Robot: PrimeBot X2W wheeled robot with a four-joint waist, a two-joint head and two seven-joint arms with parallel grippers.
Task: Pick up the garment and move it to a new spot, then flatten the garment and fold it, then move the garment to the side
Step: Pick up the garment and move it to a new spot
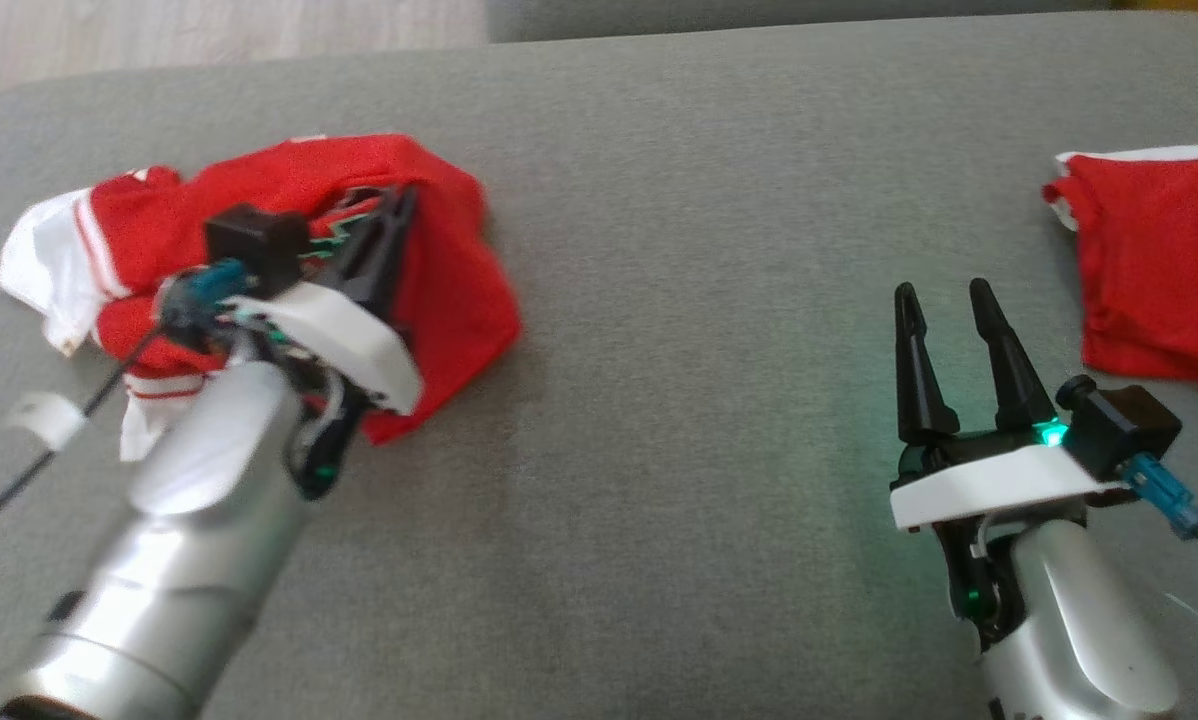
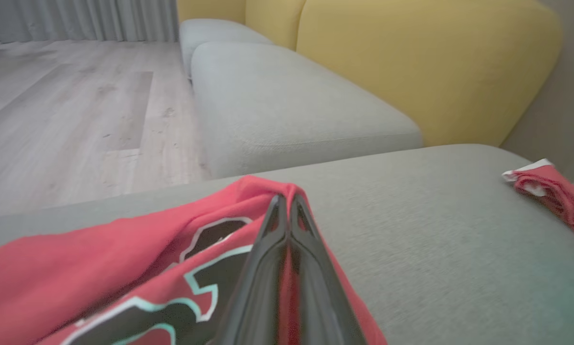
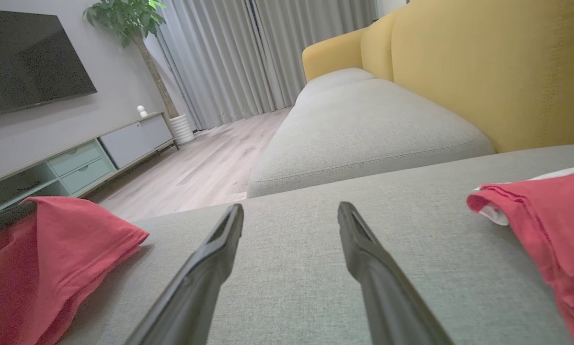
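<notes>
On grey cushion (image 1: 659, 300), left claw (image 1: 403, 198) pinches garment (image 1: 454, 285); right claw (image 1: 944, 293) spread near red cloth (image 1: 1159, 270).

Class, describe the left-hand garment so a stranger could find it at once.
On the broad grey seat, look to the left end. There lies a crumpled red garment with white sleeve trim and a black print, pinched by the left gripper. The other red garment, at the right edge, lies flatter and untouched.

The left arm's silver forearm (image 1: 189, 520) slants up from the lower left, its left pincer (image 1: 399, 205) pinched tight on a fold of the garment (image 1: 449, 290), while the right pincer (image 1: 942, 293) stands at the lower right, fingers spread wide and pointing upward.
</notes>
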